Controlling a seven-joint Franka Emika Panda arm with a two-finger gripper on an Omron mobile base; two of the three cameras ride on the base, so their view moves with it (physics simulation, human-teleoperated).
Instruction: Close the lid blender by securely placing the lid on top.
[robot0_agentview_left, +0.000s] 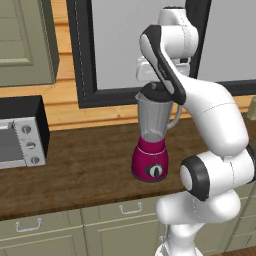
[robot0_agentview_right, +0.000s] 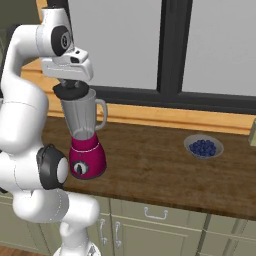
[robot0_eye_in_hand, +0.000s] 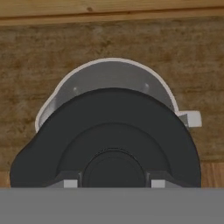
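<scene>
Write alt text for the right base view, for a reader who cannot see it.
A white robot arm holds a dark round lid in its gripper at the rim of a blender with a clear grey jar and magenta base. The blender stands on a wooden counter before a window, with a bowl of blueberries to its right.

Even, flat rendered light; no glare, no strong shadows.
Soft, slightly blurred edges throughout. Below the gripper (robot0_agentview_right: 71, 86) the blender (robot0_agentview_right: 86, 135) throws no visible shadow on the counter (robot0_agentview_right: 165, 165). Window (robot0_agentview_right: 115, 42) behind reads pale grey. Hand view low-detail, lid (robot0_eye_in_hand: 107, 140) dark.
</scene>
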